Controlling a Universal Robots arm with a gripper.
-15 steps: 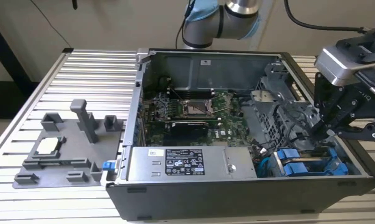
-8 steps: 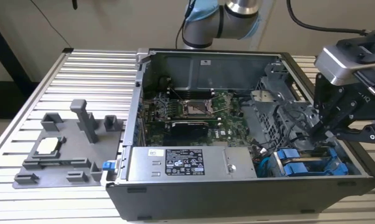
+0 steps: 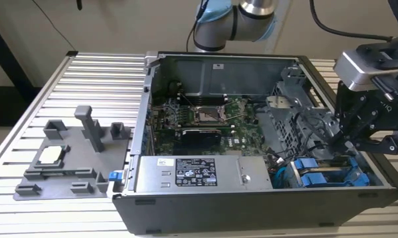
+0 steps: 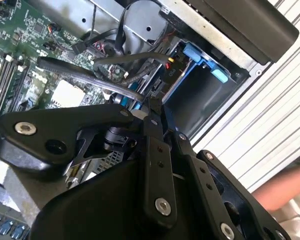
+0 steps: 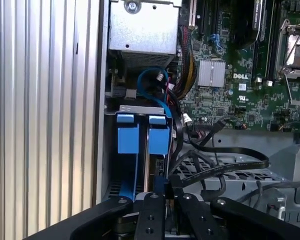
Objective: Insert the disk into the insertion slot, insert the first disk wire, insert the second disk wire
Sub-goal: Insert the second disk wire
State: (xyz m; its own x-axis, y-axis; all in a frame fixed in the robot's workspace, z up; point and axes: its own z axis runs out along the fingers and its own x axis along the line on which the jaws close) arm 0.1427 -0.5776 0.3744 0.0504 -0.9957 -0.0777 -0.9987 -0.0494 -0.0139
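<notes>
We are seeing the tool [image 3: 343, 147], fingers seemingly together on a thin black wire [image 4: 90, 75], working at the insertion slot [image 3: 331, 171] at about four o'clock in the case, where the stiff, fragile disk [image 5: 140, 140] is sitting, best held by its blue tabs.

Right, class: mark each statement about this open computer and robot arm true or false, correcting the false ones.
1. The open computer case rests on a ribbed metal table. True.
2. The hand hangs over the grey fixture. False: it is over the case's end at the exterior view's right.
3. Blue carrier frames sit inside the case. True.
4. The labelled power-supply box lies outside the case. False: it sits inside.
</notes>
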